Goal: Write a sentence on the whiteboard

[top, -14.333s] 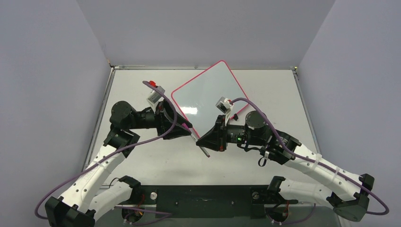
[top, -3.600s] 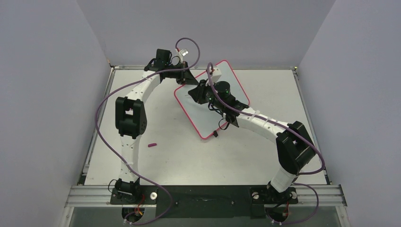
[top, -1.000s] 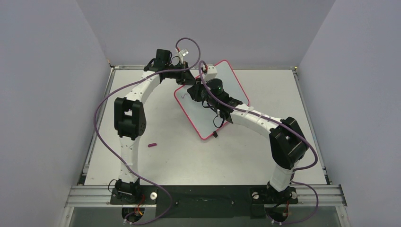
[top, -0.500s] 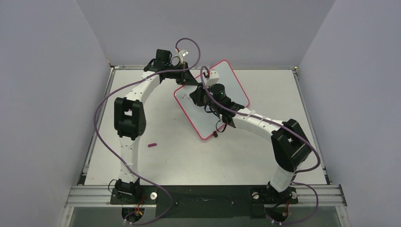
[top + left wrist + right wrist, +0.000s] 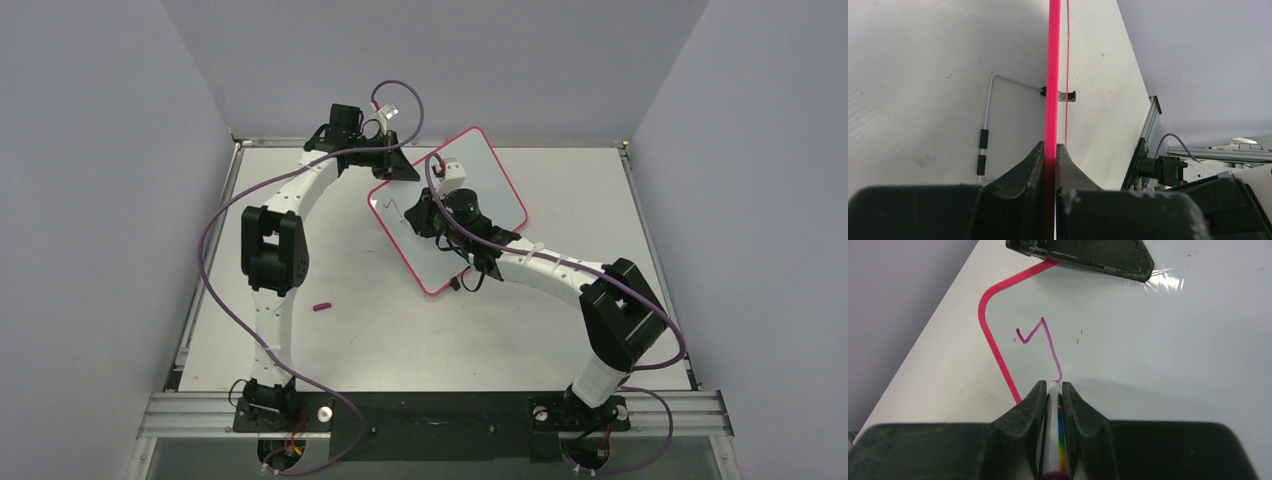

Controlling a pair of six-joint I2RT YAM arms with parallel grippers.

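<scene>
Grey desk (image 5: 560,340) bearing two arms and one board. Whiteboard (image 5: 490,185) is set toward the far middle of the desk, turned askew to the desk edges, its red-pink rim seen all round. Left claw (image 5: 1050,147) is closed narrow on that rim at the board's far-left edge, the rim running straight up between the jaws in the left wrist view; it is judged to be steadying the board. No shift in the left arm is noted across the last few seconds. Right claw (image 5: 1051,385) is closed on a marker (image 5: 1053,440) with a rainbow-striped barrel, tip down on the white surface near the left corner. A thin wire stand (image 5: 988,110) is seen beyond the rim in the left wrist view, clipped to the board's edge. Change noted: a few seconds back this corner was blank; a second ago a short mark was there; now the stroke is lengthened and the right claw is drawn nearer the arm bases. Of the sentence (image 5: 1040,337) only one magenta letter, a "y", is laid down, its tail run down to the marker tip. The task is judged barely begun, with the remaining letters to be set rightward across much bare board. A small magenta piece (image 5: 322,306), possibly the cap, lies on the desk well apart from the board.
</scene>
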